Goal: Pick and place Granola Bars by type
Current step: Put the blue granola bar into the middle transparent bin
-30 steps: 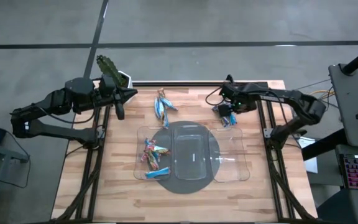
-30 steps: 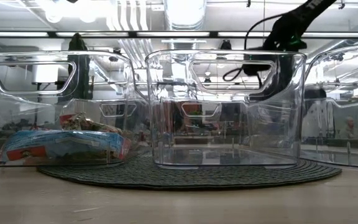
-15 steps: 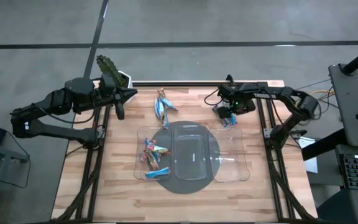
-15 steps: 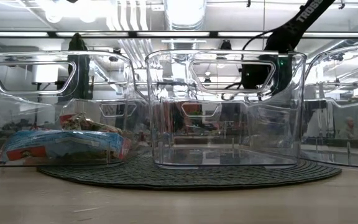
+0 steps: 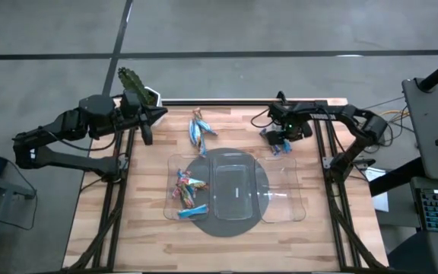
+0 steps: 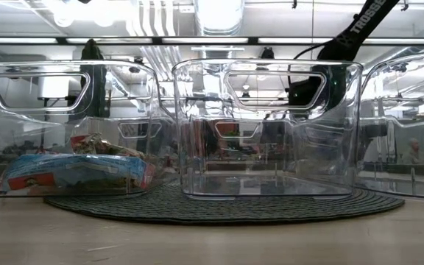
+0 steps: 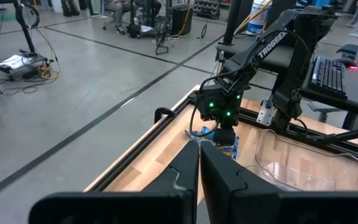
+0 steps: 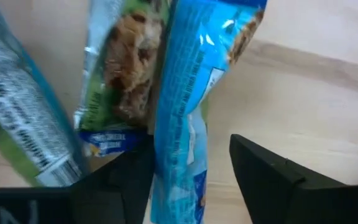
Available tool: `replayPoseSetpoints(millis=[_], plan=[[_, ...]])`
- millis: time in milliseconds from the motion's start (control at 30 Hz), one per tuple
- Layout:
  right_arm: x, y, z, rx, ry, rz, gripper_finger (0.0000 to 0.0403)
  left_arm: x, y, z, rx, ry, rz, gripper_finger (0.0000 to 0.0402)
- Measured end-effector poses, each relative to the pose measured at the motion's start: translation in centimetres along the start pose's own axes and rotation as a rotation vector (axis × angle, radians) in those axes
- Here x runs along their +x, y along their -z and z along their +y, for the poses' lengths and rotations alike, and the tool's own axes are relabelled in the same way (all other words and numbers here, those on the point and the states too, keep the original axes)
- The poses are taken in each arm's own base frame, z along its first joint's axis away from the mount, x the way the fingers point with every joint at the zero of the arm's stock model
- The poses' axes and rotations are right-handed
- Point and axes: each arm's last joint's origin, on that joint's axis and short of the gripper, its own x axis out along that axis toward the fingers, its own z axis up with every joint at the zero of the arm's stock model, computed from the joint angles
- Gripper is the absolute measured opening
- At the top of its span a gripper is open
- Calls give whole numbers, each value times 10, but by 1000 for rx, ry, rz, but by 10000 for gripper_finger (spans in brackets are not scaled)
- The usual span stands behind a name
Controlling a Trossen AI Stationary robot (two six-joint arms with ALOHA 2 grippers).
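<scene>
Change: right gripper (image 5: 280, 141) has dropped onto bars | Claw: released, straddling blue bar (image 8: 188, 118) | Tip: clench on one bar only | Left gripper (image 5: 147, 126): clenched, idle

Granola Bars (image 5: 197, 131), 3 scattered clusters, foil-wrapped

The right gripper (image 5: 280, 141) now sits lower over the blue granola bars (image 5: 277, 145) at the upper right of the table, its wrist pulled slightly toward the frame's top, elbow folded tighter.
</scene>
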Motion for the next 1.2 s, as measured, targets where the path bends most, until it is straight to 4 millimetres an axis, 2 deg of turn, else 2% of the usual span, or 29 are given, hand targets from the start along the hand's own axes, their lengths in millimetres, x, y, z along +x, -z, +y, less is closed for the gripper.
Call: replayPoseSetpoints(millis=[200,433,533,733,967,1200], plan=[[7,4,-3,5,-9,16,141,0,0,0,0,1,-1,0],[-3,5,-4,7,-38,-13,63,0,0,0,-5,2,-2,0],[-8,6,-5,5,-50,-33,43,0,0,0,-18,3,-2,0],[-23,9,-8,7,-89,-81,42,0,0,0,-25,3,-2,0],[-58,21,-19,23,-184,-186,41,0,0,0,-25,3,-2,0],[-101,48,-27,1,-441,-262,39,0,0,0,-20,3,-2,0]])
